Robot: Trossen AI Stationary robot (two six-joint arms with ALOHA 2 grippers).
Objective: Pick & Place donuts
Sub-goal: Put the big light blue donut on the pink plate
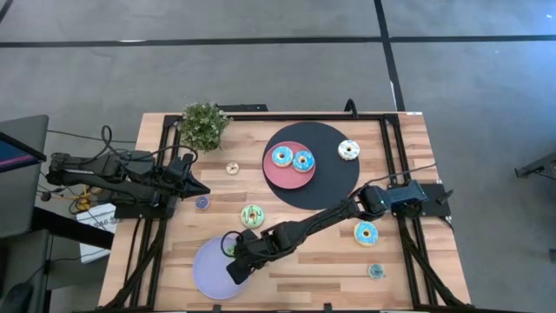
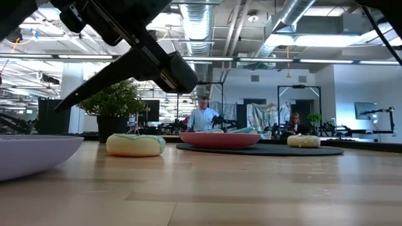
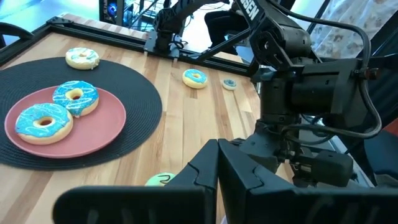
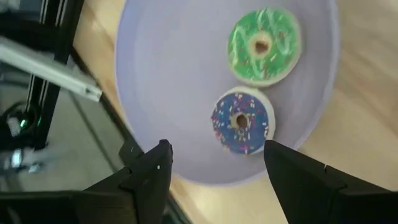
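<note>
Donuts are scattered over the wooden table [image 1: 304,252]. Two blue-iced donuts [image 1: 281,156] [image 1: 302,160] lie side by side on the pink plate [image 1: 287,181], which sits on a round black mat [image 1: 334,178]; a white-iced donut [image 1: 348,149] rests on the mat's right edge. On the bare wood are a green-iced donut [image 1: 252,216], a blue-iced donut [image 1: 366,232] near the right arm's base, and three coin-sized ones (cream [image 1: 232,168], purple [image 1: 201,203], one [image 1: 375,271] by the front right edge). The lavender plate [image 4: 168,106] holds a green donut [image 4: 264,45] and a purple sprinkled donut [image 4: 240,122], touching. The right tool [image 4: 216,168] hangs above this plate, fingers spread wide, holding nothing. The left tool [image 1: 198,187] waits by the potted plant [image 1: 205,123]; its fingers are pressed together.
</note>
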